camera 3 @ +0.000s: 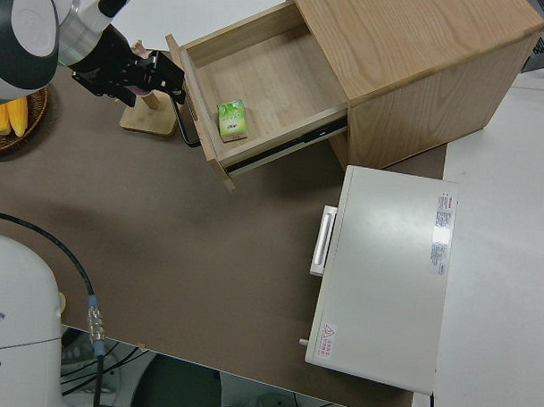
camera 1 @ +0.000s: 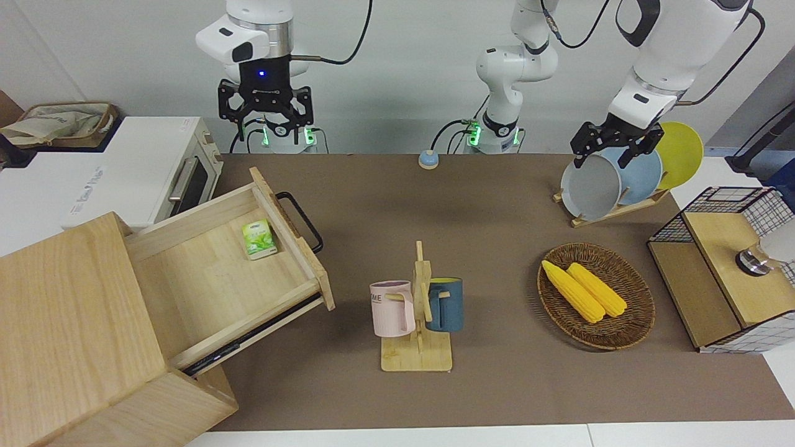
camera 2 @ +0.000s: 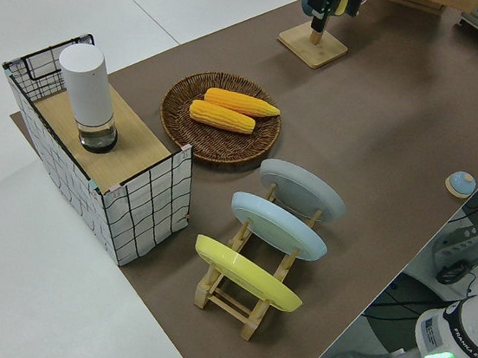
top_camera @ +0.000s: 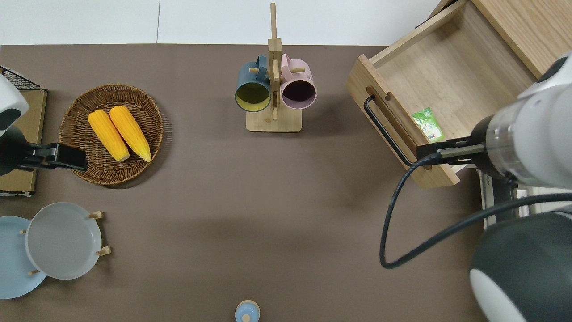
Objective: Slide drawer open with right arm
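The drawer point(camera 1: 217, 273) stands pulled well out of the large pale wooden box point(camera 1: 68, 323), at the right arm's end of the table. Its black bar handle point(camera 1: 301, 220) faces the table's middle. A small green packet point(camera 1: 259, 239) lies inside, close to the drawer front. My right gripper point(camera 1: 266, 127), blue light on its wrist, is open and raised in the air, holding nothing. In the overhead view it hangs over the drawer front's point(top_camera: 402, 129) corner nearest the robots. The right side view shows the gripper point(camera 3: 165, 75) apart from the handle point(camera 3: 187, 120). The left arm is parked, its gripper point(camera 1: 605, 152) open.
A white toaster oven point(camera 1: 124, 174) stands beside the drawer, nearer the robots. Mid-table is a mug rack point(camera 1: 419, 298) with a pink and a blue mug. A wicker basket point(camera 1: 596, 295) of corn, a plate rack point(camera 1: 621, 180) and a wire-mesh shelf point(camera 1: 720, 273) stand toward the left arm's end.
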Robot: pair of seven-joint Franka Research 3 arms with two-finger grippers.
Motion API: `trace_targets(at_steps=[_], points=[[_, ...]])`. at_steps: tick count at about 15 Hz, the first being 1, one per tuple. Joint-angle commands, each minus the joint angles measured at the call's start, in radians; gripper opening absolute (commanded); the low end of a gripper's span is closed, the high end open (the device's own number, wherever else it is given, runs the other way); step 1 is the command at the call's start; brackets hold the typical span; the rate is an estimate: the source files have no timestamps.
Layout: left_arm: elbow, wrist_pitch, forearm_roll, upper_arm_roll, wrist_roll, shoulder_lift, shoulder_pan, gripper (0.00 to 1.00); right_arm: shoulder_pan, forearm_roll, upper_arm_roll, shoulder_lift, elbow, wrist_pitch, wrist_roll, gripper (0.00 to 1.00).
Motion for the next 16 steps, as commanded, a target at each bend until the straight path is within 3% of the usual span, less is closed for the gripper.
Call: trace_targets(at_steps=[1,4,10,16], points=[[0.024,-0.02,0.017,-0.007,0.01,0.011,0.005,0.99,-0.021,0.118,-0.091,-0.029,-0.043,-0.026,-0.043,0.983],[0.024,-0.02,0.017,-0.007,0.01,0.011,0.005,0.99,-0.024,0.14,-0.145,-0.029,-0.045,-0.03,-0.091,0.985],[0.026,-0.02,0.017,-0.007,0.01,0.011,0.005,0.99,-0.097,0.197,-0.148,-0.026,-0.077,-0.03,-0.139,0.985],[0.024,-0.02,0.017,-0.007,0.01,0.011,0.005,0.99,-0.102,0.161,-0.149,0.0,-0.095,-0.01,-0.134,0.987]])
